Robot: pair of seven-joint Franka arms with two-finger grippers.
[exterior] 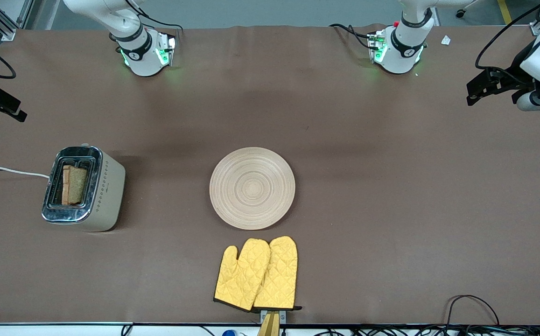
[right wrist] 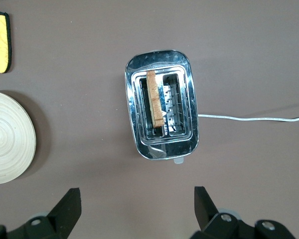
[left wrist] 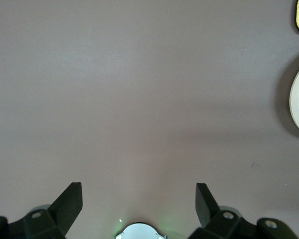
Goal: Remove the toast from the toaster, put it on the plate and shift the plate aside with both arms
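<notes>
The toast (right wrist: 156, 99) is being held upright in one slot of the chrome-topped toaster (exterior: 83, 189), which is standing toward the right arm's end of the tabletop (exterior: 391, 210). The right end effector (right wrist: 137, 209) is being kept in the air over the bare tabletop just beside the toaster, its fingers (right wrist: 70, 204) spread wide with nothing between them; the toast is lying well apart from them. The plate (exterior: 252, 188) is resting flat near the middle of the tabletop, between the two arms' ends, untouched. The left end effector (left wrist: 139, 204) is being held over bare tabletop toward the left arm's end, well apart from the plate, its fingers likewise spread wide and gripping nothing. A pair of yellow quilted oven mitts (exterior: 258, 275) is lying nearer to the front camera than the plate, one partly overlapping the other. The tabletop is being covered by a plain brown sheet. A white cord (exterior: 8, 171) is running from the toaster off the edge at the right arm's end. Green lights are glowing at both arm bases. Black cables are trailing along the edge nearest the front camera. A small mark is printed on the toaster's side, but it cannot be read.
</notes>
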